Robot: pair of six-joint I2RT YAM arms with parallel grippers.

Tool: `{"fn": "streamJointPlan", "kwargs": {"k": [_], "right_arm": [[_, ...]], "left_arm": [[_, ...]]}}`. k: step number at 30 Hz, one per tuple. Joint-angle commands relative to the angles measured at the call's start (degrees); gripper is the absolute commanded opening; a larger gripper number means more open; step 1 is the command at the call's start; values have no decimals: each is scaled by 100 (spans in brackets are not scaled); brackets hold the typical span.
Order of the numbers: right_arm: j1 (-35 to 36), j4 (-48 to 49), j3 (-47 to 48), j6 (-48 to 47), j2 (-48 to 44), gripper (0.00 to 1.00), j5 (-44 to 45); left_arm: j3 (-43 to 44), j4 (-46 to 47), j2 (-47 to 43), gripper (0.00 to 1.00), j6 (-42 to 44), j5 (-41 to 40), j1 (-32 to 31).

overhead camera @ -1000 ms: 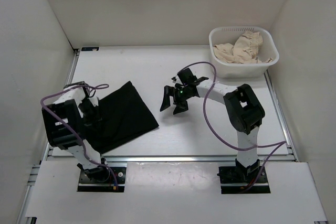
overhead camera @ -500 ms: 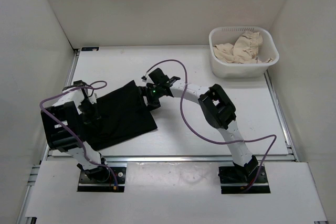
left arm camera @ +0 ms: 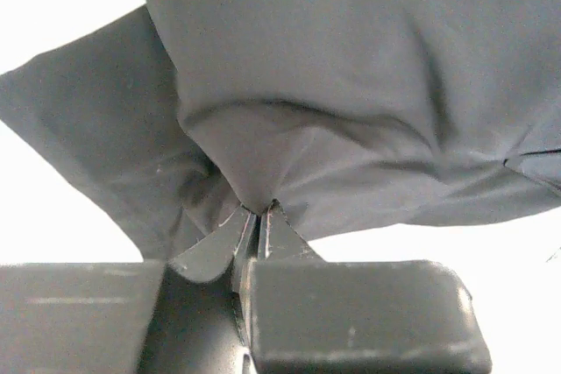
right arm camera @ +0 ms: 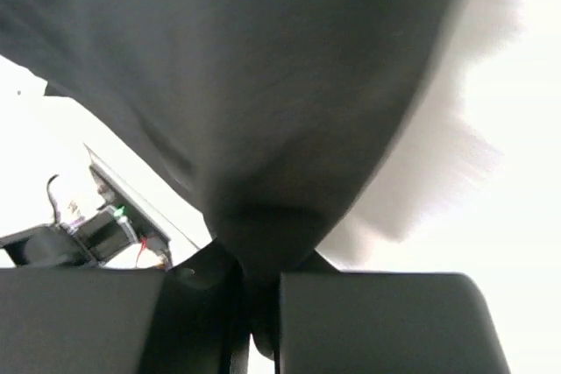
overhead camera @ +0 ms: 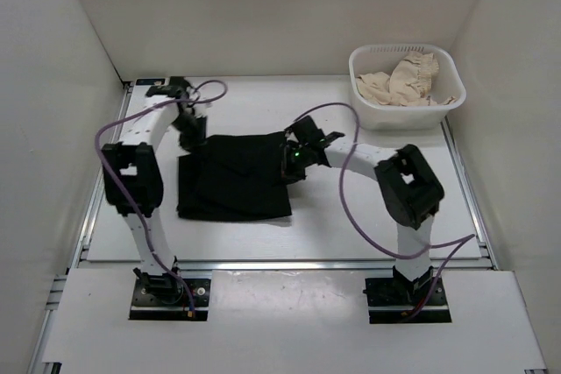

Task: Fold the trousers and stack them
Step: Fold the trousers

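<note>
Pinching black fabric, the left gripper [left arm camera: 260, 208] and right gripper [right arm camera: 253, 279], both clamped, hold the trousers [overhead camera: 232, 188] spread between them; the fold looks partial, and stacking remains.

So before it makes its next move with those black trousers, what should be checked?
1. Left gripper shut on the far left corner of the trousers: ok.
2. Right gripper shut on their right edge: ok.
3. Fabric smooth between the two grips: cannot tell.
4. White basket holding beige cloth stands apart from the trousers: ok.
5. Fold finished: cannot tell.
</note>
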Motion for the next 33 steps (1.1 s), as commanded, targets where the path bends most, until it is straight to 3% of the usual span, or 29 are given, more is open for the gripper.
{"fn": "streamJointPlan", "kwargs": {"k": [1,5,6,8,9,11,13,21,26,27,29,33], "right_arm": [[-244,-1808,296,-663,-1045,0,1074],[-305,-3356,648,-1052,-1556,1,1935],[-305,-3594,728,-1052,-1610,10,2041],[-305,-3999,781,-938,-1672,45,2095],[-305,-4000,781,-885,-1672,72,2043],[-305,-3799,476,-762,-1672,84,2042],[-375,-3475,281,-543,-1506,88,2121],[-885,-2393,-985,82,-1592,88,1831],[-1017,-1814,-1161,-146,-1890,88,1594],[-1069,-1725,-1161,-259,-1892,88,1516],[-1070,-1471,-1161,-313,-1971,88,1393],[-1262,-1048,-1213,-261,-1971,88,1058]], "left_arm": [[1259,-937,472,15,38,701,-774],[1929,-1064,781,15,38,534,-1056],[1930,-1064,781,15,38,464,-1056],[1843,-1064,721,15,38,289,-1056],[1789,-994,720,15,38,-8,-1056],[1526,-792,667,15,38,-108,-907],[1464,-607,860,15,38,-291,-854],[1824,-229,1799,18,38,-293,-1188],[1824,-115,1915,38,38,-565,-1031],[1824,-114,1854,54,38,-461,-882],[1824,-114,1801,65,38,-197,-714],[1763,-167,1249,73,38,594,-205]]}}
